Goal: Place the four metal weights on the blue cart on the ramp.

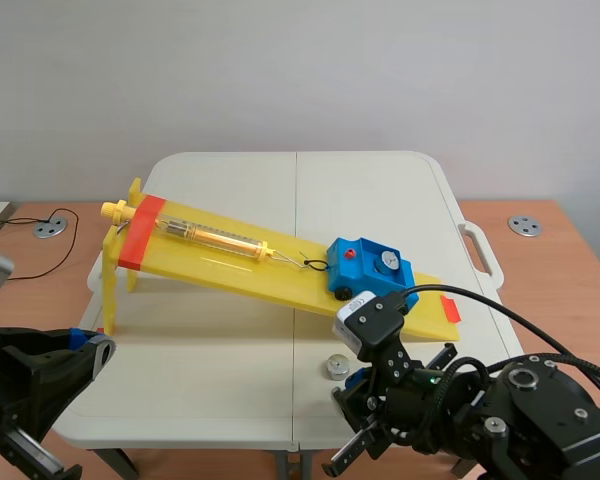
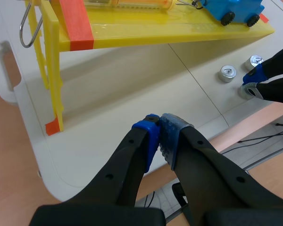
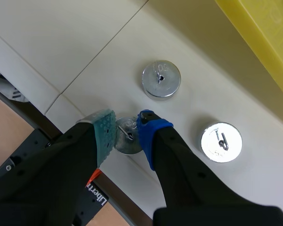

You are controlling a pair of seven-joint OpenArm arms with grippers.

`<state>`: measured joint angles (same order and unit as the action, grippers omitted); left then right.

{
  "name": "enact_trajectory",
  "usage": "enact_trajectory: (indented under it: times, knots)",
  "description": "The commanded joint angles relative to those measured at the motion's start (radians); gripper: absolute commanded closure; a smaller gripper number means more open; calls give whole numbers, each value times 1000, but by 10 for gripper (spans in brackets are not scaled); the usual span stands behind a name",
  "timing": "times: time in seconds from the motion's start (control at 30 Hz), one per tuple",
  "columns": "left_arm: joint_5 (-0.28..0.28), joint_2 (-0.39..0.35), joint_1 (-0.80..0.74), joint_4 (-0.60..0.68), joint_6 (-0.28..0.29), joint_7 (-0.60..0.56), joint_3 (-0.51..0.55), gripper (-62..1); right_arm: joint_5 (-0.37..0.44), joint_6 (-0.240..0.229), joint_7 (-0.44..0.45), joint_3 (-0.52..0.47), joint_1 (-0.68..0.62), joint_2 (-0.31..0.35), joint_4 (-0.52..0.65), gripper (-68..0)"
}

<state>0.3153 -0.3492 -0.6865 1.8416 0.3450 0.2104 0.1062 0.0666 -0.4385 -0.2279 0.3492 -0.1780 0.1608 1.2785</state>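
Clamping one weight [image 3: 124, 142] on the table [image 3: 61, 37], the right gripper [image 3: 127, 128] had a second weight [image 3: 161, 79] at its one o'clock, a third weight [image 3: 221, 142] at three. The left gripper [image 2: 160, 128] was clenched empty; the blue cart [image 1: 365, 270] sat on the ramp [image 1: 215, 266].

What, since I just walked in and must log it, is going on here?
The right arm's jaws are shut on one metal weight near the front edge of the table. A second weight and a third weight lie loose close by, and a fourth weight sits on the blue cart, low on the yellow ramp. The left arm's jaws are shut on nothing, over the table's near corner.
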Motion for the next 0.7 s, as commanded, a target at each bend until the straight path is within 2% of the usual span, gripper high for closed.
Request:
enact_trajectory:
  times: [0.0, 0.23, 0.3, 0.53, 0.67]
  knots:
    - [56, 5, 8, 70, 26, -97, 15, -27, 14, 32, 118, 6, 76, -3, 26, -112]
    - [56, 5, 8, 70, 26, -97, 15, -27, 0, 105, 84, 6, 76, -3, 20, -35]
    - [56, 5, 8, 70, 26, -97, 15, -27, -15, 108, 75, 6, 76, -2, 20, -10]
    - [56, 5, 8, 70, 26, -97, 15, -27, -12, 116, 77, 5, 76, 16, 29, -7]
    - [56, 5, 8, 70, 26, -97, 15, -27, 57, 109, 60, 3, 67, 45, 98, -7]
